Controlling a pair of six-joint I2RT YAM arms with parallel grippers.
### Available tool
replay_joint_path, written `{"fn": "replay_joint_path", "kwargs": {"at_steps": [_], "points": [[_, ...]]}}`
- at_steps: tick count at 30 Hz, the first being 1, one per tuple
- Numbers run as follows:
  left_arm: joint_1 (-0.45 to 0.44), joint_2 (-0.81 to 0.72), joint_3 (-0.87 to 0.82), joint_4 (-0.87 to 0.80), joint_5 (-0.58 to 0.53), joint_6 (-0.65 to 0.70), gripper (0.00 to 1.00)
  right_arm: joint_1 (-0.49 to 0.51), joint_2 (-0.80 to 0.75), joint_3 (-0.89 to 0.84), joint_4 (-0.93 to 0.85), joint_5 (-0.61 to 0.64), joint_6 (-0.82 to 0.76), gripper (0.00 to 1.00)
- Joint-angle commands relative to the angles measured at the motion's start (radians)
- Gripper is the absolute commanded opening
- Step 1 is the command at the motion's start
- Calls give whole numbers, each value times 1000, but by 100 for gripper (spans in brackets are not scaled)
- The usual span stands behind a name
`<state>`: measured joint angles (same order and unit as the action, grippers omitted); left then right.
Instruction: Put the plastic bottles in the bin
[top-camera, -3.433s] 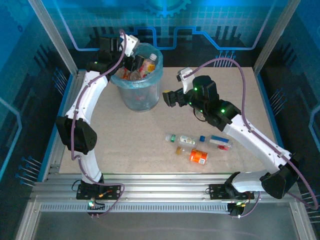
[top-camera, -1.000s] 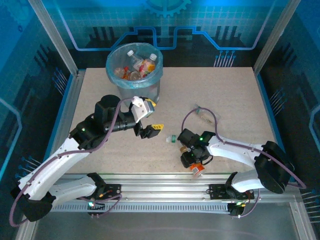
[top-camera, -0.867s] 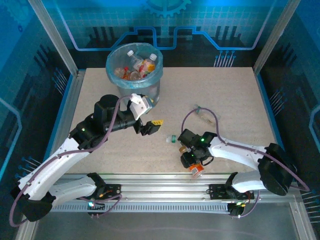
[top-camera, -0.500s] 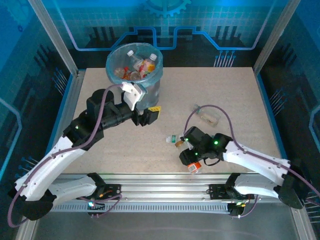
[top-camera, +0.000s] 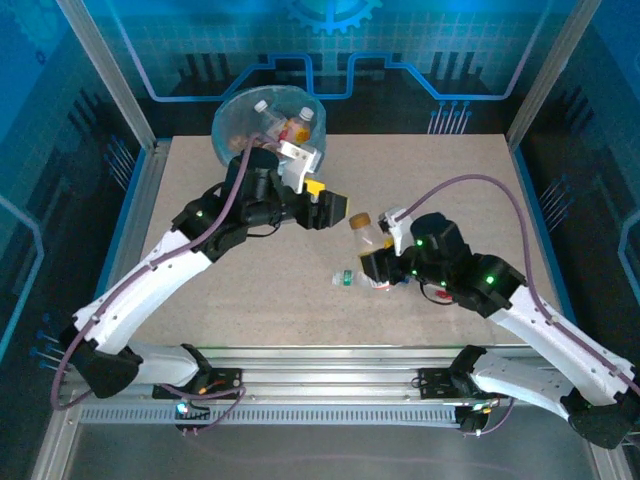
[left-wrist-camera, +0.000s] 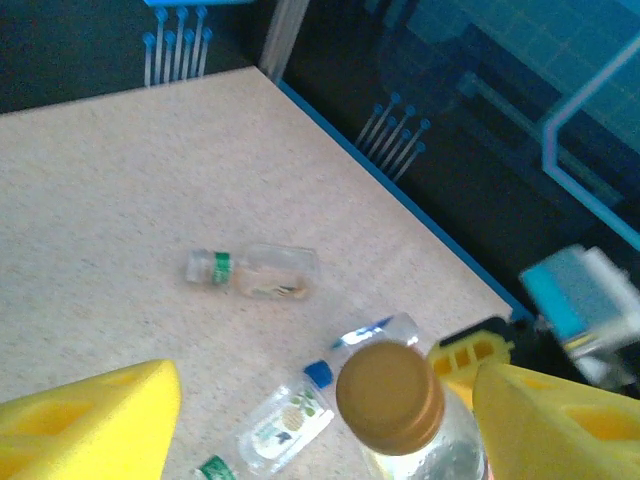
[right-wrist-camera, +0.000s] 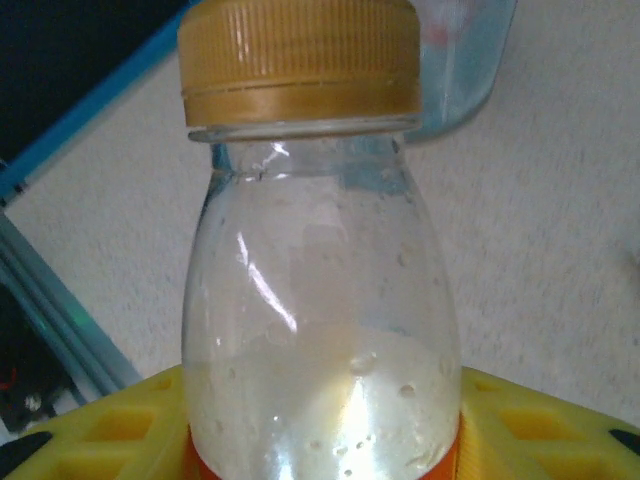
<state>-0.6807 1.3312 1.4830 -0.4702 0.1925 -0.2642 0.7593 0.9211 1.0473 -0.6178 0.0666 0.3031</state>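
The bin (top-camera: 232, 118) holds several bottles (top-camera: 283, 125); other bottles (left-wrist-camera: 255, 272) litter my bench (top-camera: 450, 170). Right end effector (top-camera: 378, 262) pinches one bottle (right-wrist-camera: 320, 300), left end effector (top-camera: 335, 206) spread.

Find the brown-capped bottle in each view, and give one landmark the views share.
Top external: the brown-capped bottle is tilted in the air above mid-table, held by the right gripper.
Left wrist: bottle low, right of centre, cap towards the camera.
Right wrist: bottle in the centre, close up, cap at top.
Shared landmark: the speckled beige table.
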Motion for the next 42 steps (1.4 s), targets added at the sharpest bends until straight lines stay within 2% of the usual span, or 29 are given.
{"fn": "replay_joint_path", "kwargs": {"at_steps": [1,8,15,18,23,27,30,35,38,42], "points": [[-6,27,51,-16,144,-83,77,-16,-21,47,102,-31,-55,48],[-6,64,46,28,257,-146,69,-19,-19,65,154,-68,-58,48],[-6,81,46,25,301,-158,64,-18,-17,56,159,-99,-52,48],[-6,87,49,28,309,-167,59,-18,-16,54,165,-109,-54,48],[-6,89,61,35,304,-153,43,-19,6,68,154,-109,-62,49],[-4,77,68,34,271,-133,35,-22,26,82,146,-110,-61,52],[-2,59,65,38,225,-115,18,-25,37,94,145,-96,-55,63],[30,17,58,67,146,-100,0,-26,39,115,153,-13,-66,93],[83,-9,73,80,90,-98,0,-29,41,135,160,48,-89,98],[181,-24,119,88,9,-56,0,-35,58,170,177,87,-124,99]]}}
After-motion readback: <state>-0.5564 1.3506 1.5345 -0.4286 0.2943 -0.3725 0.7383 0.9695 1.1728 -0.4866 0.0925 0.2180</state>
